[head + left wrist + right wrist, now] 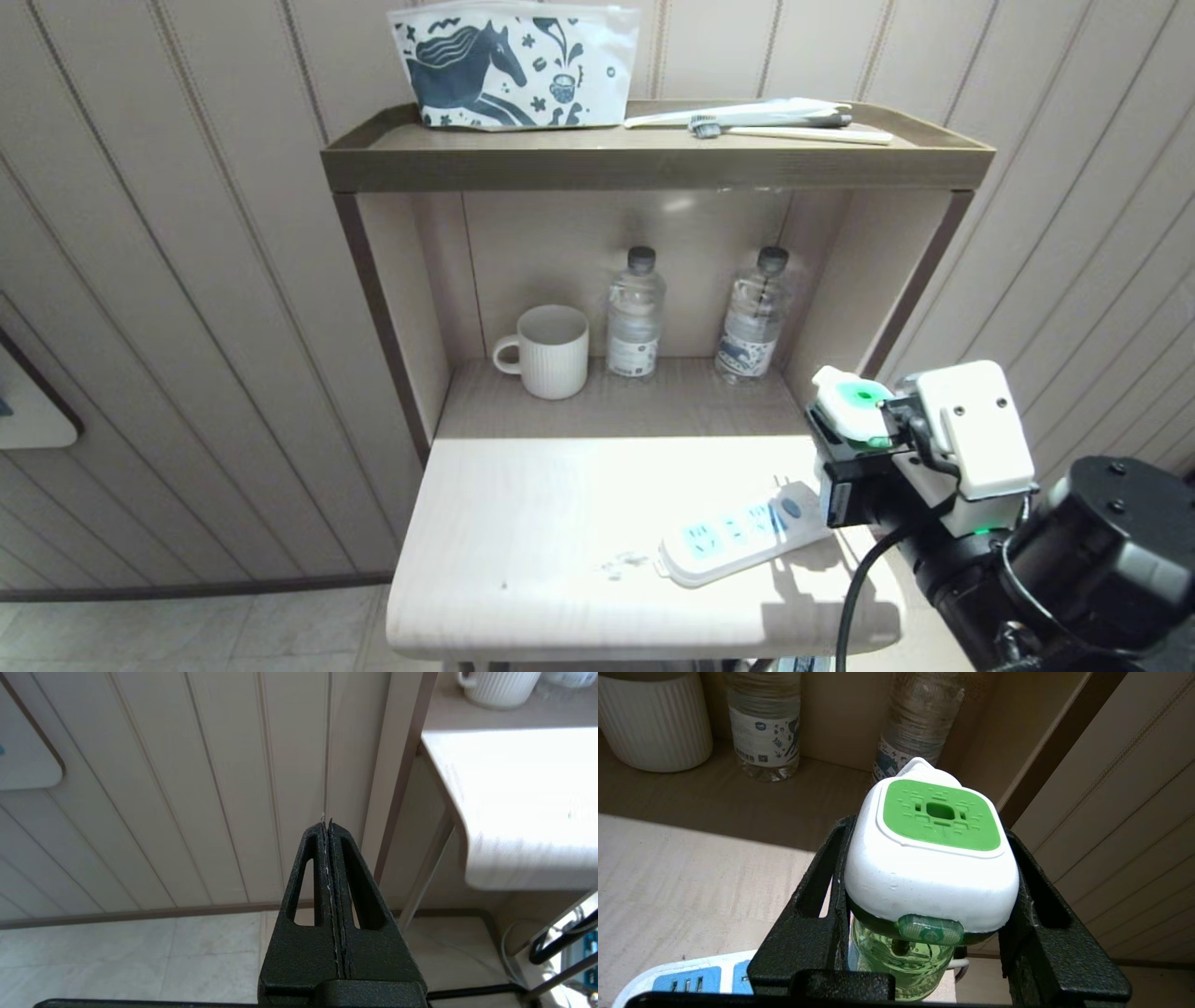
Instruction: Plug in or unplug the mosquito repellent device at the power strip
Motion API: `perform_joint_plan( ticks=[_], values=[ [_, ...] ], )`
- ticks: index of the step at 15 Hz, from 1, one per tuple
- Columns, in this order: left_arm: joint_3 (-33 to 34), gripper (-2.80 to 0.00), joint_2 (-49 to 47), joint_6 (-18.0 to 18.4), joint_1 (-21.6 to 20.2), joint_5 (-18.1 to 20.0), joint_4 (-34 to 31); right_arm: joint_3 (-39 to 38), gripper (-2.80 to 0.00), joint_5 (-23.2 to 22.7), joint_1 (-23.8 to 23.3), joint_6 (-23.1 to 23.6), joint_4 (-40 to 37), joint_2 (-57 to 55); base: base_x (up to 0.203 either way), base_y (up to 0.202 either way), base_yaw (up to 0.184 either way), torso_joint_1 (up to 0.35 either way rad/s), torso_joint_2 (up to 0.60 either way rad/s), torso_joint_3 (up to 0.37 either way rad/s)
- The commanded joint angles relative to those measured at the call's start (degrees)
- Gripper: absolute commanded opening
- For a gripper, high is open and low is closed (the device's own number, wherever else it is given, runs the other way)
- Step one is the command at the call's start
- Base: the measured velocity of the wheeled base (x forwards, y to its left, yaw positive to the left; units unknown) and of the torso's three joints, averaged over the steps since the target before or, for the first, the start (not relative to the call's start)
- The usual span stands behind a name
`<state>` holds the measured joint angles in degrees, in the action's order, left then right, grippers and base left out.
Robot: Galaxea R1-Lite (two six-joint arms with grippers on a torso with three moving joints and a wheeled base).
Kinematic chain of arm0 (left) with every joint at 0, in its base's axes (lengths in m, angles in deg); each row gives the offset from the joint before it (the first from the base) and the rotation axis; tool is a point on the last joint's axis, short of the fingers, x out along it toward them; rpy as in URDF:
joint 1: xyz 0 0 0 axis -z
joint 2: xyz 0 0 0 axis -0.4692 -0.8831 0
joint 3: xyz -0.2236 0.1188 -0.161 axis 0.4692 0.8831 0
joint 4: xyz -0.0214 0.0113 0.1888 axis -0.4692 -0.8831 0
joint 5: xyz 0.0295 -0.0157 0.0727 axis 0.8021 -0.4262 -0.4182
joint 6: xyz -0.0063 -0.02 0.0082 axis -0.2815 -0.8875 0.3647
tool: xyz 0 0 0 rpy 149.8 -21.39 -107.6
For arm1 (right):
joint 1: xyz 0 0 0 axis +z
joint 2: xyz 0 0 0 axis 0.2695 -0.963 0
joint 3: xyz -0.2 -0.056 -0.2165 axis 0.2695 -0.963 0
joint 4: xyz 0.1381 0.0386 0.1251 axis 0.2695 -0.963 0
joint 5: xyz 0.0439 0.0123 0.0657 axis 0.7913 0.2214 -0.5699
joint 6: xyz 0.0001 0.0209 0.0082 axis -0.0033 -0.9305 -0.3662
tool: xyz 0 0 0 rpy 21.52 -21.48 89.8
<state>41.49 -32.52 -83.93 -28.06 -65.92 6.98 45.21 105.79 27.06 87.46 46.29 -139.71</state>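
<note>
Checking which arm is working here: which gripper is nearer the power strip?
Right. The right gripper, holding the mosquito repellent device, hangs just above the power strip. The left gripper is shut, off beside the table by the wall.

I count one mosquito repellent device [930, 858] and one power strip [742, 537]. Two clear water bottles — one [635, 313] beside the other [752, 317] — and a single ribbed white mug [551, 352]. Up top: one horse-print pouch [515, 65], one toothbrush [789, 133], one toothpaste tube [742, 113].

Overexposed glare on tabletop [523, 523] (sharp shadows)
</note>
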Motion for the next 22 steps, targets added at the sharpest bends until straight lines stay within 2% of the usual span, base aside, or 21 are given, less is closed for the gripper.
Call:
perform_joint_plan(
  ticks=[1, 7, 10, 22],
  values=[
    [0.0, -2.8, -0.01, -0.01, -0.01, 0.0, 0.0, 0.48, -2.8, 0.49, 0.2, 0.56, 0.55, 0.4, 0.0, 0.0, 0.0, -0.222, 0.53, 0.3],
    [0.0, -2.8, -0.01, -0.01, -0.01, 0.04, 0.0, 1.52, -2.8, 0.7, 0.79, 0.85, 0.46, 0.3, 0.0, 0.0, 0.0, -0.167, 0.38, 0.216],
    [0.0, -2.8, -0.01, -0.01, -0.01, -0.05, 0.0, 4.09, -2.8, 4.24, 4.68, 0.71, 0.9, -3.34, 0.0, 0.0, 0.0, -0.019, 0.05, 0.031],
    [0.0, -2.8, -0.01, -0.01, -0.01, -0.05, 0.0, 6.29, -2.8, 5.63, 8.02, 0.0, 3.18, -8.84, 0.0, 0.0, 0.0, 0.0, 0.0, 0.0]
  ],
)
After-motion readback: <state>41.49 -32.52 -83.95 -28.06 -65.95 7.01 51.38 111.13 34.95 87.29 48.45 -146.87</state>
